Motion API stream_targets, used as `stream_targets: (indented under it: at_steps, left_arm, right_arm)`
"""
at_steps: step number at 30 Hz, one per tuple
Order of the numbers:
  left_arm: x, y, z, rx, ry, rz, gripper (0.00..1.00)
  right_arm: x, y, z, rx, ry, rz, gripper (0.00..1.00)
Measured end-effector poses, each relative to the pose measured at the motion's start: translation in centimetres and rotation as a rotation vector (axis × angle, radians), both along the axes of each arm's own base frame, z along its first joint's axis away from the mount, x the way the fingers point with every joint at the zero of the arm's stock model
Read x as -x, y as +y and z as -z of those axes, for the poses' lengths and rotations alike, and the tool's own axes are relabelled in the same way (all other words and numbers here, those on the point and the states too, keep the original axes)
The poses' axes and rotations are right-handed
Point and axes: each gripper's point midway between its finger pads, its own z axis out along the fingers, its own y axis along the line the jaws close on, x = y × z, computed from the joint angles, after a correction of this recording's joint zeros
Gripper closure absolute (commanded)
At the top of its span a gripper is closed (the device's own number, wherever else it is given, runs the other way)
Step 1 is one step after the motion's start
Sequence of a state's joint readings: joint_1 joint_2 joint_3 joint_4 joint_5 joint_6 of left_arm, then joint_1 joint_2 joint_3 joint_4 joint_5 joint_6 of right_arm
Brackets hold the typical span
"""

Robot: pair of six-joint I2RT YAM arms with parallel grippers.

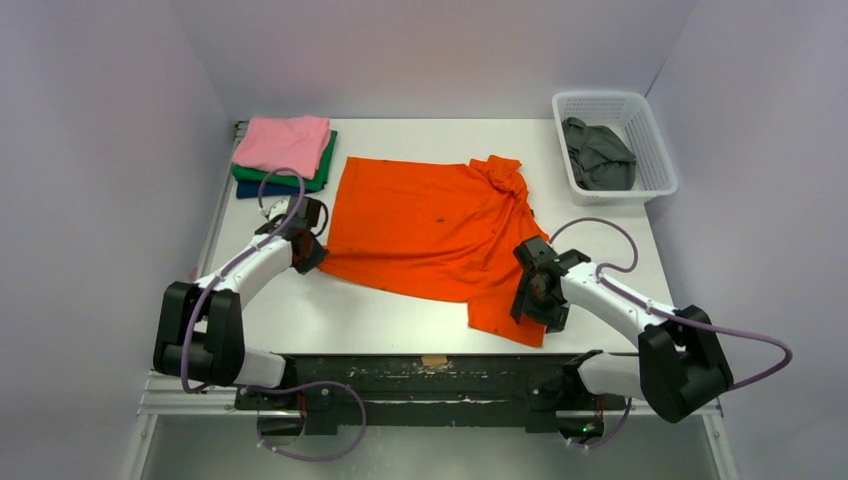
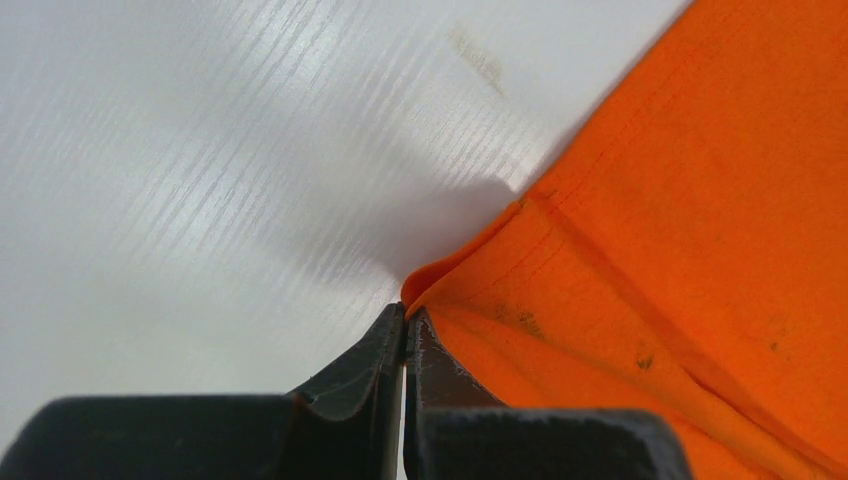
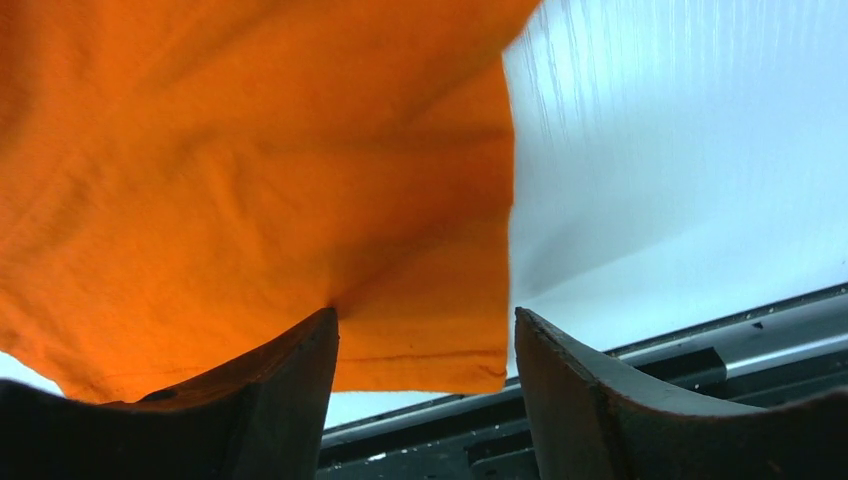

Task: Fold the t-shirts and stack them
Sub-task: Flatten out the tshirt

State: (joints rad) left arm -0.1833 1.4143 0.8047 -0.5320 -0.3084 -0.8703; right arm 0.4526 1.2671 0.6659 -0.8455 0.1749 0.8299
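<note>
The bright orange t-shirt lies spread across the middle of the table, its far right part bunched. My left gripper is at its near left corner, jaws pressed together on the tip of that corner, which is raised slightly off the table. My right gripper is open over the shirt's near right corner; the cloth edge hangs between the spread fingers. A folded stack stands at the back left: pink shirt on top, green under it, navy at the bottom.
A white lattice basket stands at the back right with a dark grey shirt crumpled inside. The black rail at the table's near edge lies just past the right fingers. White walls enclose the table.
</note>
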Motion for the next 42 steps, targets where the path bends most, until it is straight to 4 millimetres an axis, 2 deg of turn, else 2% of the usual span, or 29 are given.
stream_targets:
  at_steps: [6, 11, 13, 18, 19, 23, 27, 30, 32, 35, 37, 38, 40, 42]
  left_arm:
    - [-0.1, 0.0, -0.4, 0.003, -0.016, 0.001, 1.0]
    - [0.0, 0.0, -0.4, 0.003, -0.014, 0.003, 1.0]
    - [0.3, 0.0, -0.3, 0.002, -0.011, 0.003, 1.0]
    - [0.8, 0.0, -0.1, 0.005, -0.002, 0.006, 1.0]
    - [0.9, 0.0, -0.1, 0.008, -0.002, 0.007, 1.0]
    - [1.0, -0.2, -0.4, 0.021, -0.012, 0.012, 1.0]
    - [0.9, -0.6, -1.7, 0.045, -0.055, 0.022, 1.0]
    - [1.0, -1.0, -3.7, 0.075, -0.113, 0.047, 1.0]
    - [0.9, -1.3, -6.1, 0.099, -0.184, 0.06, 1.0]
    - [0.7, -1.6, -10.5, 0.127, -0.311, 0.077, 1.0]
    - [0.7, -1.7, -14.2, 0.147, -0.419, 0.086, 1.0]
    - [0.9, -1.7, -17.2, 0.161, -0.505, 0.095, 1.0]
    - [1.3, -1.7, -20.2, 0.17, -0.588, 0.108, 1.0]
    - [2.2, -1.6, -24.2, 0.178, -0.696, 0.122, 1.0]
  right_arm:
    - [1.9, 0.1, 0.2, -0.033, 0.028, 0.03, 0.46]
    - [2.3, 0.5, 0.9, -0.045, 0.055, 0.03, 0.54]
    - [2.1, 0.7, 1.0, -0.053, 0.059, 0.028, 0.68]
    - [1.6, 1.4, 0.9, -0.077, 0.054, 0.026, 0.97]
    - [1.5, 1.5, 0.9, -0.079, 0.049, 0.026, 1.0]
    - [1.0, 1.6, 0.8, -0.087, 0.026, 0.023, 1.0]
    - [-1.4, 2.0, -0.1, -0.096, -0.08, 0.02, 1.0]
    - [-5.4, 2.9, -3.3, -0.115, -0.238, 0.012, 1.0]
    - [-9.1, 3.7, -7.5, -0.137, -0.406, 0.012, 1.0]
    - [-13.0, 4.2, -14.9, -0.172, -0.646, 0.023, 1.0]
    - [-14.4, 3.9, -19.7, -0.188, -0.791, 0.036, 1.0]
    - [-14.6, 3.6, -21.8, -0.194, -0.851, 0.044, 1.0]
    - [-14.6, 2.9, -25.3, -0.199, -0.947, 0.056, 1.0]
    - [-14.4, 2.1, -29.3, -0.205, -1.048, 0.062, 1.0]
